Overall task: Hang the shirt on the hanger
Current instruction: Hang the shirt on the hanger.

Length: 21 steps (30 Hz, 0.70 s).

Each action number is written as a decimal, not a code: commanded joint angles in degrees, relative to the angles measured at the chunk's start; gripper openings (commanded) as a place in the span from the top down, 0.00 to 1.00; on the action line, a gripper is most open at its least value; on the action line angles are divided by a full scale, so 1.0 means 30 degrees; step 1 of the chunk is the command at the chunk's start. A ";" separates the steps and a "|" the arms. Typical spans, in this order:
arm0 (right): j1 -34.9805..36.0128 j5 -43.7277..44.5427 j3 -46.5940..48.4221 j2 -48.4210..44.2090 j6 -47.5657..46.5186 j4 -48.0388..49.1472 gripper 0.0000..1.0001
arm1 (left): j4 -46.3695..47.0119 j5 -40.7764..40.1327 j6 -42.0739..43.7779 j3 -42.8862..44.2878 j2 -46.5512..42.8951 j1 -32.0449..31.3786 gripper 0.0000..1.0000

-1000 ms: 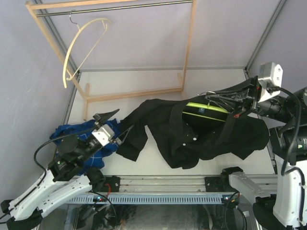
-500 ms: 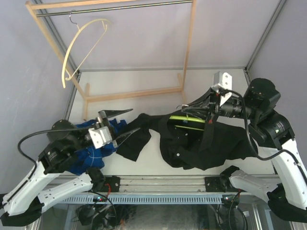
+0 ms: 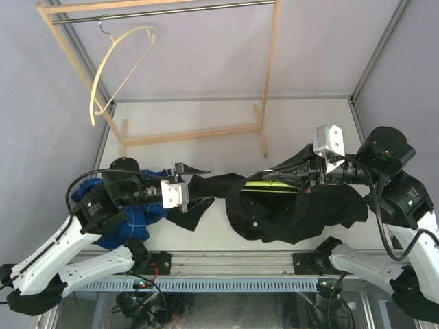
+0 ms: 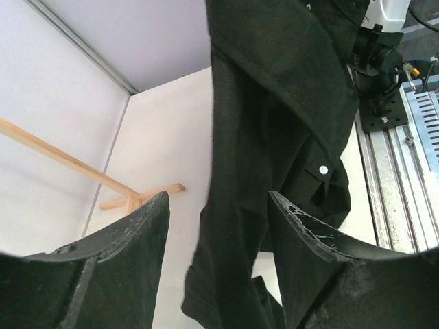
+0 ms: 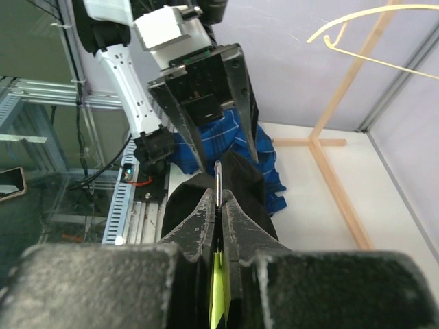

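Black crumpled shirt [image 3: 309, 214] around thin lime hanger [image 3: 272, 184]

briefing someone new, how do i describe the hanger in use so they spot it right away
Find the wooden rack at the back of the table, then come forward to the black shirt on the right. The hanger is the thin lime-green strip showing in its folds, pinched in the right gripper. The only other hanger is cream and hangs up on the rack.

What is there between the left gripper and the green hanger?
Only black cloth: the shirt stretches from between the open fingers of the left gripper across to the hanger, as the top view shows.
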 commanded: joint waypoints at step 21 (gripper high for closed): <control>0.4025 0.2915 0.0222 0.2157 -0.0861 0.2205 1.00 | 0.1204 0.1890 -0.0188 0.1544 0.1889 0.0098 0.67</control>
